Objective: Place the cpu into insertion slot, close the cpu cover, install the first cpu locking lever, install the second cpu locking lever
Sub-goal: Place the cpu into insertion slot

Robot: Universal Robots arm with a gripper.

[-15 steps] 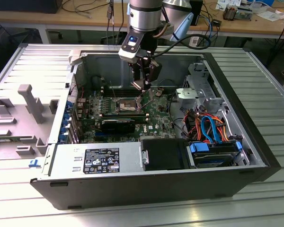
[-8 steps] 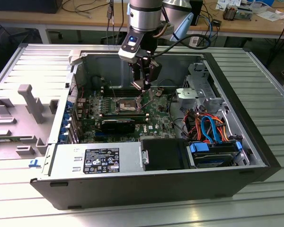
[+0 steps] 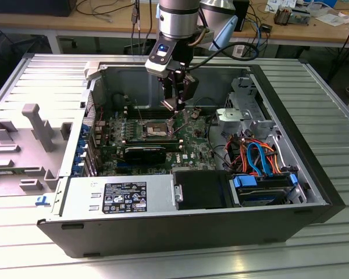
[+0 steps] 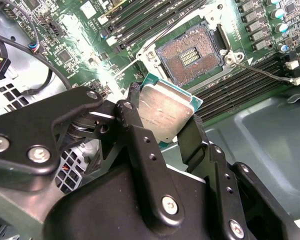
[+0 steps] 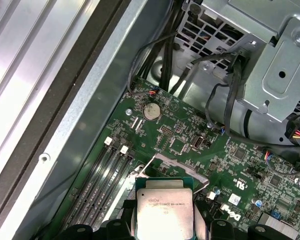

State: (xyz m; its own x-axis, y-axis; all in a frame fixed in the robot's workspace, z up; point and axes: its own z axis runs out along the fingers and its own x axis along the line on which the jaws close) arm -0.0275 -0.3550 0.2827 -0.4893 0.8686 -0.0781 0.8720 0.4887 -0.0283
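The chip [image 4: 166,111] is clamped in the claw [image 4: 162,120], hanging near the open socket [image 4: 190,55] but not yet in it — it is best squared to the rim, kept level and lowered straight (the bare contacts are likely easily bent), never slid across.

There was one cpu [image 4: 166,112] and one insertion slot [image 4: 190,57]. Perhaps eight memory slots [image 5: 97,180] lay there, with one coin battery [image 5: 151,110].

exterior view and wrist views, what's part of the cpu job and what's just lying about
Job:
cpu, held in gripper
insertion slot, bare
locking lever

Lying about:
coin battery
power supply
coloured cables
grey plastic part
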